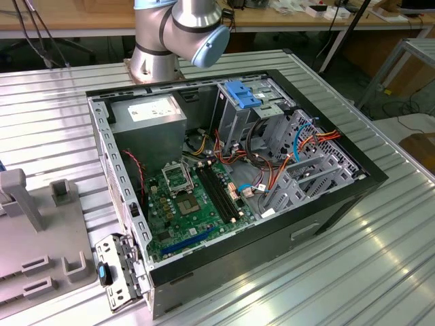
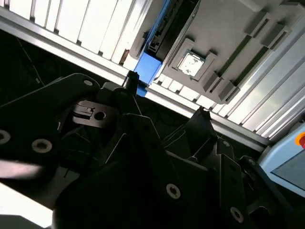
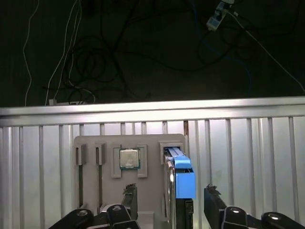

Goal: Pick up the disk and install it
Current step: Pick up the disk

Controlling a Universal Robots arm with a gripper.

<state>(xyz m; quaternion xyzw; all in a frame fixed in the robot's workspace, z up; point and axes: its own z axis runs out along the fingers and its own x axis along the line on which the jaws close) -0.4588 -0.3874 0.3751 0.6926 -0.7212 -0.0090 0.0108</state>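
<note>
Disk (image 3: 185, 183), dark metal with blue plastic rails, stands on edge ahead of the part-open, empty pincer (image 3: 169, 191); best centre it squarely first.

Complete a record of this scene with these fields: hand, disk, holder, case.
hand: open, short of the disk
disk: standing on edge in a slot of the grey holder
holder: also carries a chip in a square recess
case: open on the table, motherboard exposed
</note>
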